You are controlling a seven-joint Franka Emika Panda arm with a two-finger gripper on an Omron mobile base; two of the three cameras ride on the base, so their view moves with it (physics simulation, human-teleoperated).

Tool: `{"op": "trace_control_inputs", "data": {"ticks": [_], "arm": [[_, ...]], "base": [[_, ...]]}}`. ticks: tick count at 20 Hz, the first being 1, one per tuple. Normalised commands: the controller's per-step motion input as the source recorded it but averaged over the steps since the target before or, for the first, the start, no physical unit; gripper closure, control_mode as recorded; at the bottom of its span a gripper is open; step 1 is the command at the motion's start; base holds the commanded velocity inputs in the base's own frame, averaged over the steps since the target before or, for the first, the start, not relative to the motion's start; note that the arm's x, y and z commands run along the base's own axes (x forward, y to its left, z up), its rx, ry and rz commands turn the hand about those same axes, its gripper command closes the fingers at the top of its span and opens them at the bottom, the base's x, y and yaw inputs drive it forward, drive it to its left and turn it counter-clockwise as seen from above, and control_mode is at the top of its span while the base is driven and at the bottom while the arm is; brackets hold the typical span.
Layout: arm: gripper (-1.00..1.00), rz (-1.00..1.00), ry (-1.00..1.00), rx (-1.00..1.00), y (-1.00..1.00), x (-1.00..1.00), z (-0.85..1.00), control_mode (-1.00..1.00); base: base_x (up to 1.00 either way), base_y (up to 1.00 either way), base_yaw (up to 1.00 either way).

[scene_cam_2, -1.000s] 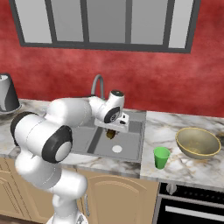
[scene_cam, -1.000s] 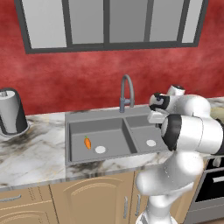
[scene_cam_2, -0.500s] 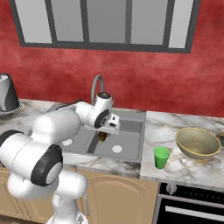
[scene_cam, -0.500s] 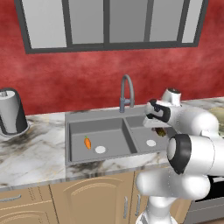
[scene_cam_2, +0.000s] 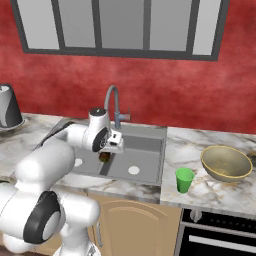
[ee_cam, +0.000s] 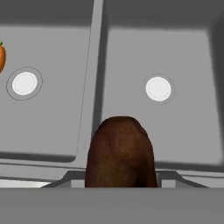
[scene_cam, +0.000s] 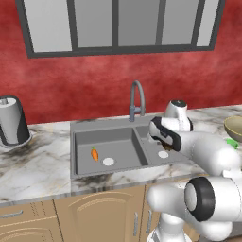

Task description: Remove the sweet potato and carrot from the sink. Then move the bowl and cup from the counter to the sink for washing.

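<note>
The dark brown sweet potato [ee_cam: 120, 153] sits at the bottom of the hand view, hiding the fingertips. My gripper [scene_cam_2: 106, 151] is shut on it. It hangs above the divider of the grey double sink [scene_cam_2: 145, 145], and the sweet potato [scene_cam: 163, 142] shows dark under the hand [scene_cam: 160, 134]. The orange carrot [scene_cam: 94, 153] lies in the left basin beside a white drain [scene_cam: 108, 161]; the carrot [ee_cam: 1, 57] is cut by the hand view's left edge. The green cup [scene_cam_2: 184, 179] and the olive-tan bowl [scene_cam_2: 226, 162] stand on the marble counter [scene_cam_2: 200, 150] right of the sink.
A curved grey faucet [scene_cam_2: 112, 100] rises behind the sink, close to the hand. A paper towel roll [scene_cam: 13, 123] stands on the counter at the far left. An oven front [scene_cam_2: 220, 235] lies below the counter on the right.
The arm has swung left and lower with the sweet potato, from over the right basin's far side to above the divider. Carrot, cup and bowl have not moved.
</note>
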Motion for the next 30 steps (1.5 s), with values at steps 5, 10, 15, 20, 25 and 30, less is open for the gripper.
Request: {"op": "trace_control_inputs", "data": {"ticks": [5, 10, 15, 20, 25, 30], "arm": [[1.00, 0.00, 0.00, 0.00, 0.44, -0.21, 0.18, -1.00], [1.00, 0.06, 0.00, -0.01, 0.56, -0.01, 0.17, -1.00], [1.00, 0.12, 0.00, 0.00, 0.58, 0.00, 0.09, -1.00], [1.00, 0.14, 0.00, -0.01, 0.60, 0.00, 0.02, -1.00], [1.00, 0.15, 0.00, -0.03, 0.62, 0.00, 0.00, -1.00], [1.00, 0.16, 0.00, -0.01, 0.62, 0.03, 0.00, -1.00]], "base": [[0.00, 0.00, 0.00], [0.00, 0.00, 0.00], [0.00, 0.00, 0.00], [0.00, 0.00, 0.00], [0.00, 0.00, 0.00], [0.00, 0.00, 0.00]]}}
